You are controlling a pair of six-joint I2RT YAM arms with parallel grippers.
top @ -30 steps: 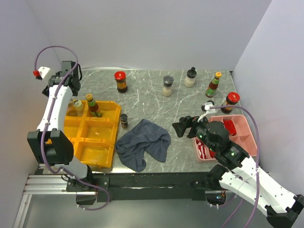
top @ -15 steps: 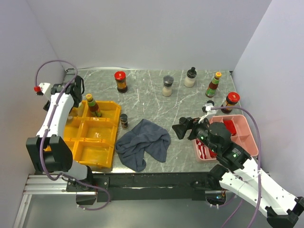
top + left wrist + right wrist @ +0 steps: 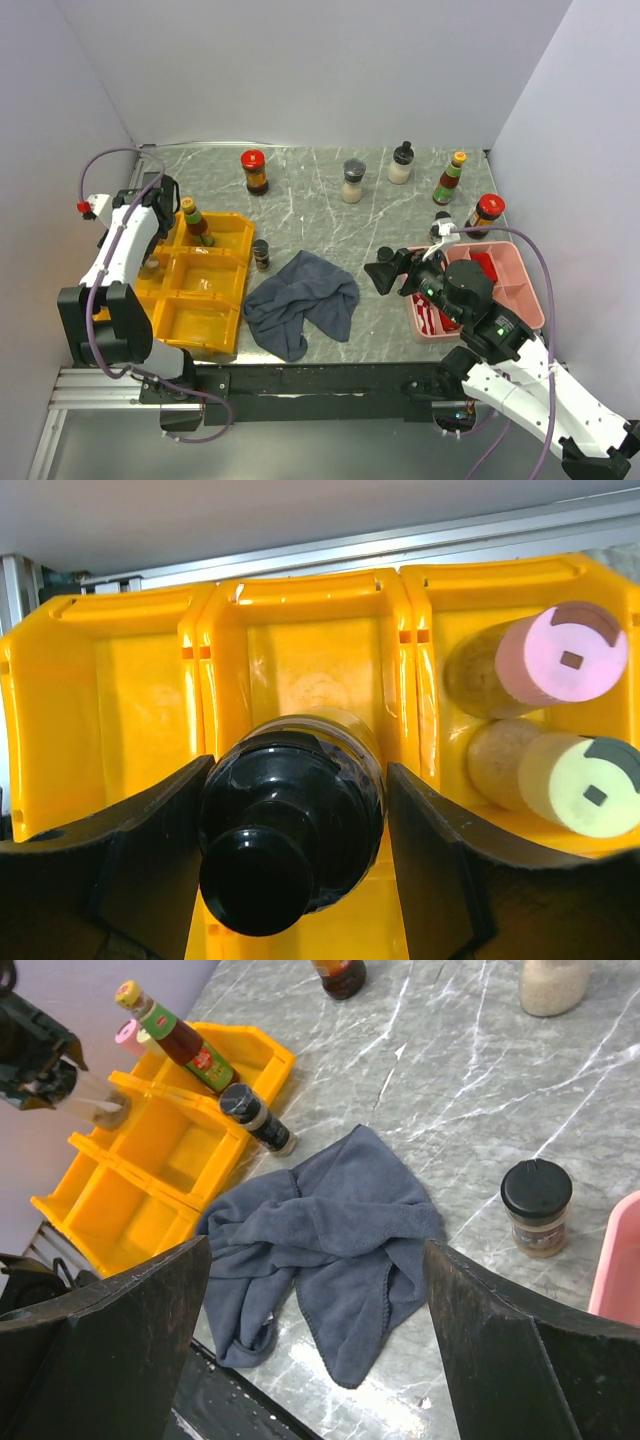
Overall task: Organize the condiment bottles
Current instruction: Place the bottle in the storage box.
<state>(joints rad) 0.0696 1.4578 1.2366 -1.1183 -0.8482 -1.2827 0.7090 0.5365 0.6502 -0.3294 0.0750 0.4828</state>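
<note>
Your left fingers (image 3: 140, 870) are clamped on either side of a black-capped jar (image 3: 290, 820) at the middle compartment of the yellow tray (image 3: 300, 585). The pink-capped jar (image 3: 560, 660) and the pale-green-capped jar (image 3: 590, 785) sit in the compartment on the right of that wrist frame. Your right fingers (image 3: 110, 1350) are spread wide with nothing between them, above the worktop (image 3: 450, 1080) beside the grey cloth (image 3: 330, 1230).

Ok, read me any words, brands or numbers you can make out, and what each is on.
Nothing here is legible.
Sauce bottle in the yellow tray: red and green label, print too blurred.
Black-capped jar right of the grey cloth: label band, too small to read.
Pink cap and pale-green cap: only a small square mark, no letters.
Black-capped bottle in the left gripper: no label in view.
</note>
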